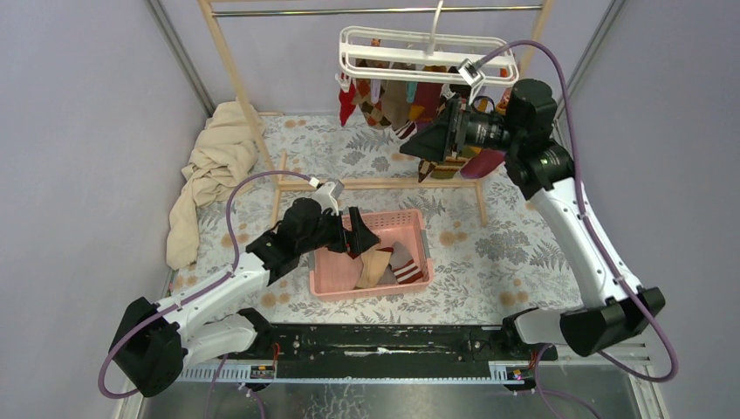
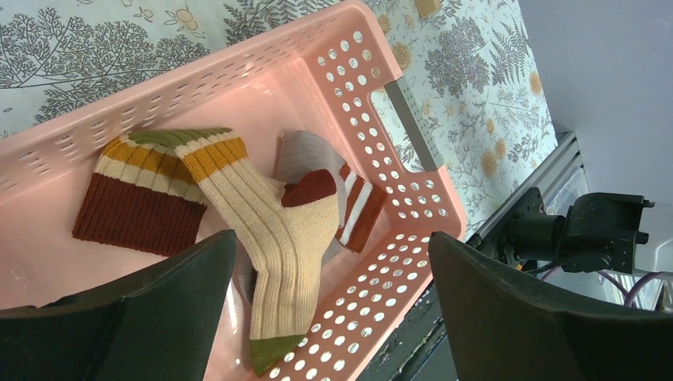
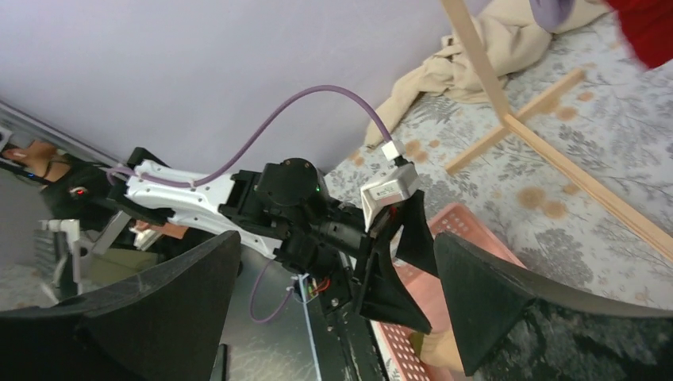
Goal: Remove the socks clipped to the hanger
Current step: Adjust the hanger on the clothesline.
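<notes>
The white hanger (image 1: 410,45) hangs by its hook from the rack's rail at the back. Several socks (image 1: 390,98) in red, maroon, olive and argyle dangle from its clips. My right gripper (image 1: 410,147) is open and empty, raised just below the hanger's right part, in front of the hanging socks. A red sock (image 3: 647,28) shows at the top right of the right wrist view. My left gripper (image 1: 359,229) is open and empty over the pink basket (image 1: 318,281). In the basket lie a beige sock (image 2: 278,238) with a striped cuff (image 2: 151,190) and a grey-and-red sock (image 2: 353,210).
The wooden-post rack (image 1: 234,78) with its metal rail stands at the back, and its base bar (image 1: 384,183) lies across the mat behind the basket. A crumpled beige cloth (image 1: 214,166) lies at the left. Purple walls close both sides.
</notes>
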Robot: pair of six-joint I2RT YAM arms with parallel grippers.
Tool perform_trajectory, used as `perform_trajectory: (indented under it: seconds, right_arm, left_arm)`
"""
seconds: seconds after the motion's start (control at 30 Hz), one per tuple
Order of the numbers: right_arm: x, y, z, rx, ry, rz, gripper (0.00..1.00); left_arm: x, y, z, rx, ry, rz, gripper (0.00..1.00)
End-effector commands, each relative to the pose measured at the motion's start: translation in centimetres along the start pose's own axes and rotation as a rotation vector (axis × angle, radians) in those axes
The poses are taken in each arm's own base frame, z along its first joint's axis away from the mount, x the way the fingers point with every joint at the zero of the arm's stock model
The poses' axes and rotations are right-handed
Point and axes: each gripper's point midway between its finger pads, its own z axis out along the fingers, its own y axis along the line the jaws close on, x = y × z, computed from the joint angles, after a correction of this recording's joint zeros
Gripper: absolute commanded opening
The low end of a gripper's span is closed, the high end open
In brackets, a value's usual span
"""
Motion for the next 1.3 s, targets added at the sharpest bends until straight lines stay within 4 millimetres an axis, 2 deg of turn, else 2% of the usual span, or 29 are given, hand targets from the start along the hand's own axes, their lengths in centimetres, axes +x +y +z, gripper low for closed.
perform_trajectory:
  seconds: [0.0,0.07,0.13,0.23,0.33,0.43,0.5,0.63,0.87,1.07,1.27]
  right_arm:
    - [1.4,0.1,-2.0,0.101,-0.007,-0.076,1.00]
    - [2.1,1.2,-2.4,0.053,-0.020,-0.087,1.00]
    - [2.3,0.0,-2.8,0.137,-0.034,-0.067,1.00]
    - [2.8,-5.5,-4.3,0.439,-0.059,-0.039,1.00]
    - [4.3,-9.9,-5.8,0.641,-0.064,0.008,1.00]
    - [6.5,-13.3,-6.7,0.756,-0.062,0.057,0.98]
    - [7.5,-14.6,-7.0,0.782,-0.082,0.062,0.98]
    - [8.2,-15.5,-7.4,0.790,-0.138,0.043,0.92]
    - [8.9,-15.9,-7.2,0.715,-0.269,-0.026,0.69]
    - [9.4,-17.3,-7.5,0.702,-0.397,-0.053,0.71]
    - [8.5,-16.9,-6.4,0.670,-0.464,-0.069,0.72]
  left_arm:
    - [-1.1,-0.5,0.2,0.017,-0.045,0.028,0.99]
    - [-1.1,-0.5,0.3,0.014,-0.042,0.028,0.99]
    - [-1.4,-0.7,0.3,0.014,-0.047,0.031,0.99]
    - [-2.0,-1.0,0.3,0.015,-0.063,0.031,0.99]
    - [-2.8,-1.6,0.2,0.029,-0.078,0.034,0.99]
    - [-4.1,-2.6,0.2,0.048,-0.096,0.043,0.99]
    - [-5.0,-3.2,0.1,0.058,-0.112,0.053,0.99]
    - [-7.1,-4.5,0.1,0.075,-0.151,0.083,0.99]
    - [-8.7,-5.2,0.6,0.072,-0.166,0.094,0.99]
    - [-8.8,-5.1,0.7,0.063,-0.169,0.088,0.99]
    - [-8.7,-4.8,0.7,0.051,-0.170,0.079,0.99]
